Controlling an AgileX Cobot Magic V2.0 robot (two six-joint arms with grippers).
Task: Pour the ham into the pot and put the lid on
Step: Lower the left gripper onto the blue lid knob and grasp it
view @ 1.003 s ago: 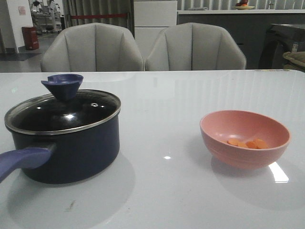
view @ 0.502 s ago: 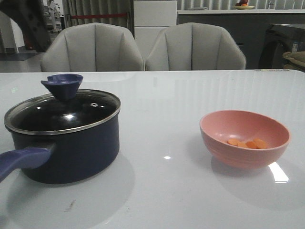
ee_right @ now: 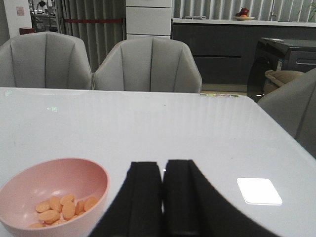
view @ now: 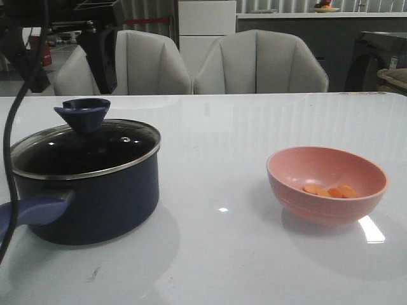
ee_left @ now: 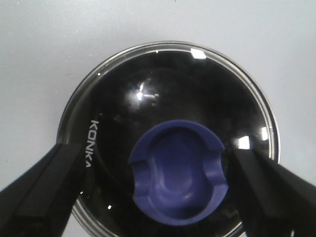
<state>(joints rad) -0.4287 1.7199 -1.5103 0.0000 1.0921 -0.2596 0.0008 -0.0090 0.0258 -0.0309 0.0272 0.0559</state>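
The navy pot (view: 89, 197) stands at the table's left with its handle (view: 32, 211) toward me. The glass lid (view: 82, 149) sits on it, with the blue knob (view: 82, 113) on top. In the left wrist view I look straight down on the lid (ee_left: 148, 98) and knob (ee_left: 180, 173). My left gripper (ee_left: 155, 153) is open above the lid, its fingers (ee_left: 44, 192) apart on either side of the knob and not touching it. The ham (view: 331, 190) lies in the pink bowl (view: 327, 166) at the right. My right gripper (ee_right: 163, 168) is shut and empty, beside the bowl (ee_right: 52, 180) with the ham (ee_right: 61, 207).
My left arm (view: 98, 54) is above the pot, and its cable (view: 13, 127) hangs in front of the pot's left side. Two grey chairs (view: 191, 63) stand behind the table's far edge.
My left arm has come into the front view from the upper left and moved over the pot. The pot, the lid, the bowl and the ham have not moved.
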